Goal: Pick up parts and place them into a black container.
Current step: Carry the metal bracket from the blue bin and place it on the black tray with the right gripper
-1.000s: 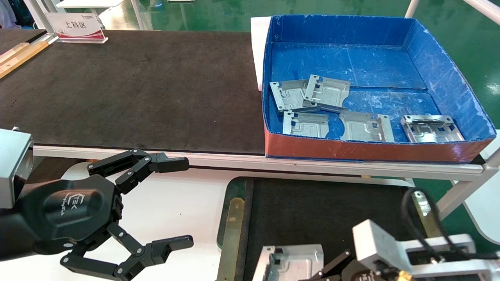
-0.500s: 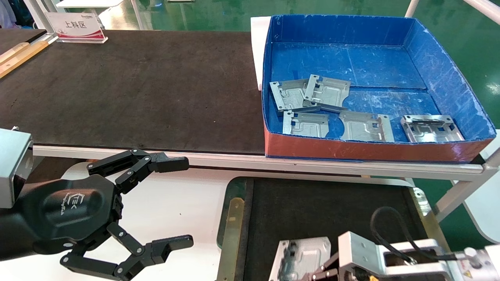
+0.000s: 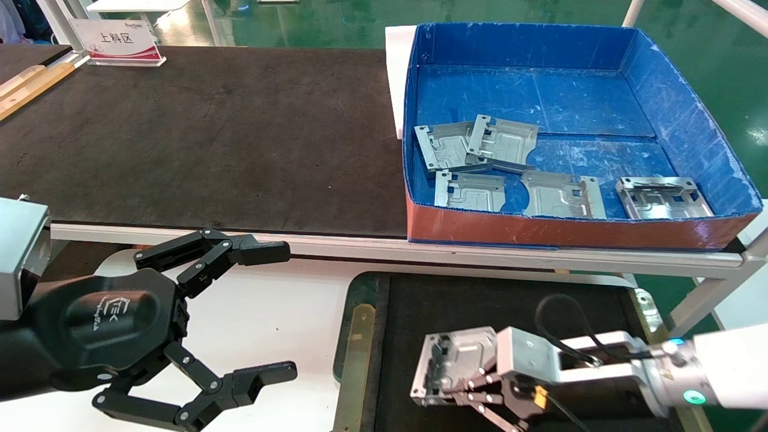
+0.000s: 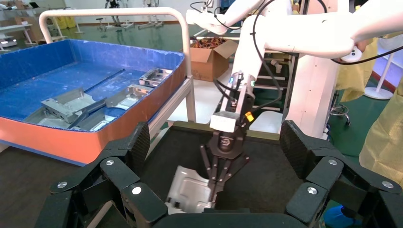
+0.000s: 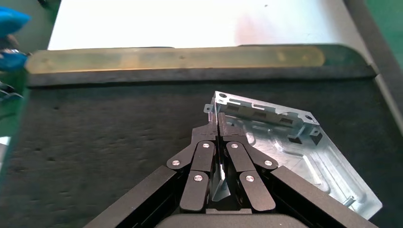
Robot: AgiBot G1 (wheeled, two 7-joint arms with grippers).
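Right gripper (image 3: 465,393) pinches one part (image 3: 453,366) by its edge, low over the black container (image 3: 360,300) at six o'clock. Thin stamped steel: stiff, light, slick, likely to swing in an edge grip, so take the bent rim. Left gripper (image 3: 267,315) idles at eight o'clock, splayed wide and empty. Five parts wait in the blue box (image 3: 690,108) at two o'clock.

Blue corrugated box (image 3: 678,114) with red front on right end of long black table mat (image 3: 204,138). White sign with red base (image 3: 117,42) at mat's far left corner. Wooden strip (image 3: 33,87) along mat's left edge. Cardboard carton (image 4: 209,54) on white table beyond box.
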